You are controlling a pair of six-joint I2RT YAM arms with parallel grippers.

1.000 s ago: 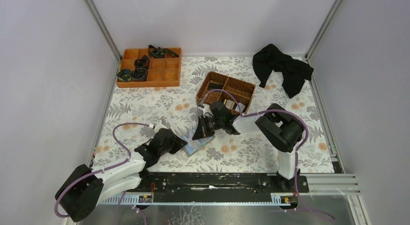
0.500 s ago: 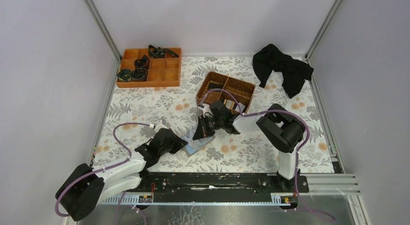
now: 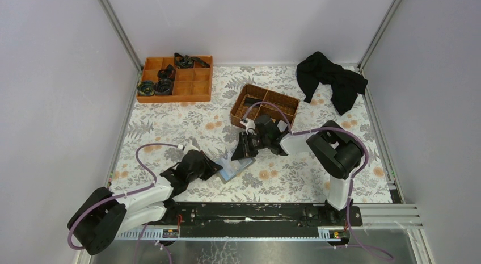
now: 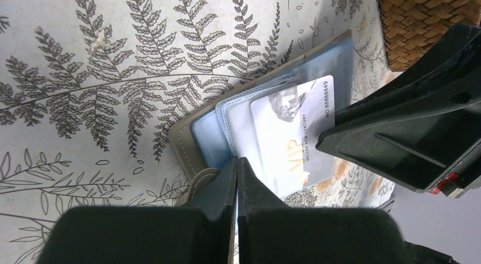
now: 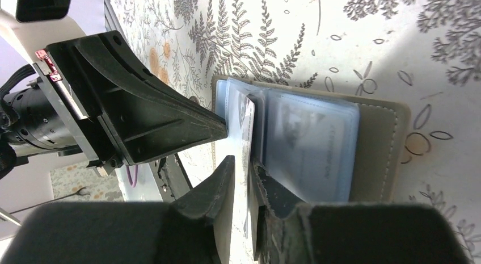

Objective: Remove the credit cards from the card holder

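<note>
My left pincer [image 4: 237, 163], tips together, pinches the holder [image 3: 231, 169] by its edge, pinning it on the near half of the desk [image 3: 170, 133]. My right pincer [image 5: 243, 164] stands slightly apart astride a white card [image 4: 289, 139] poking from its sleeve, likely to draw it out.

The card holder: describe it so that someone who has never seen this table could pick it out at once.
On the fern-printed table, look just nearer than the brown wicker basket. The card holder lies open and flat there, a pale blue-grey wallet with clear sleeves showing cards; the basket is woven, the orange tray divided, the black cloth crumpled.
</note>
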